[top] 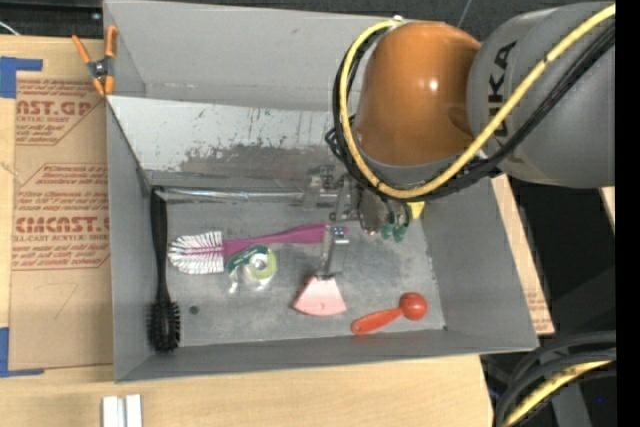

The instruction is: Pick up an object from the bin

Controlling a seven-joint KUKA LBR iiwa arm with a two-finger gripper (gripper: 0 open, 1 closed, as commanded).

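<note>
Grey bin [250,65]: two brushes [215,250] [160,315], one spoon [390,315], one wedge [320,297], one ring [255,265]; tool [330,260] state unclear.

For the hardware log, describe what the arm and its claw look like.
The arm is a thick, rounded grey tube with black KUKA lettering. A glossy orange dome cover caps its wrist, ringed by yellow and black cables. Below it sits the claw, small and of bare silvery metal.
</note>
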